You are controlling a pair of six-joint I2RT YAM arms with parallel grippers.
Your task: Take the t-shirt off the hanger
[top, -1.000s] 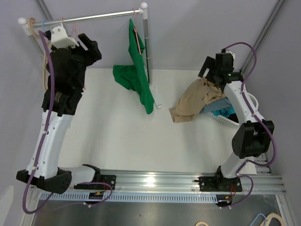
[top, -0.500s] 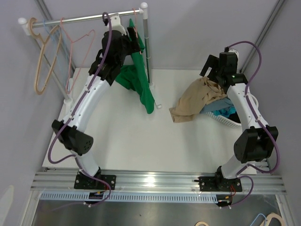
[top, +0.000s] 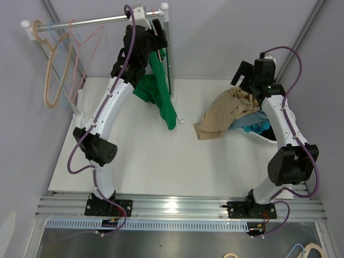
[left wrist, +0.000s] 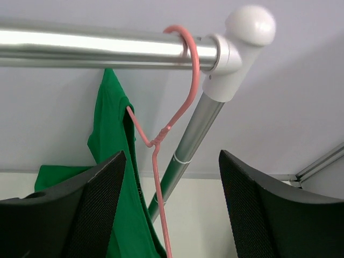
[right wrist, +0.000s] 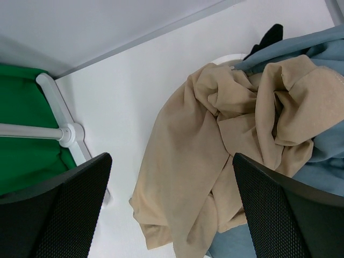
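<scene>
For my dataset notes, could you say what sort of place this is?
Likely a robotics lab cell staged for laundry: a clothes rail with a green t-shirt on a pink hanger, and a basket of garments.

The t-shirt (top: 160,99) is plain bright green, with no print showing. Its hanger (left wrist: 161,134) is salmon pink, the rail (left wrist: 80,47) shiny silver and its end cap (left wrist: 250,25) white. One heaped garment (right wrist: 215,161) is plain tan and the cloth (right wrist: 322,156) under it dusty blue. The table (top: 140,156) is white. The walls (top: 226,32) are pale grey. Both arms are white and black with purple cables (top: 127,43). The left gripper (left wrist: 172,166) and right gripper (right wrist: 172,161) have black, finely meshed fingers (left wrist: 80,215).
</scene>
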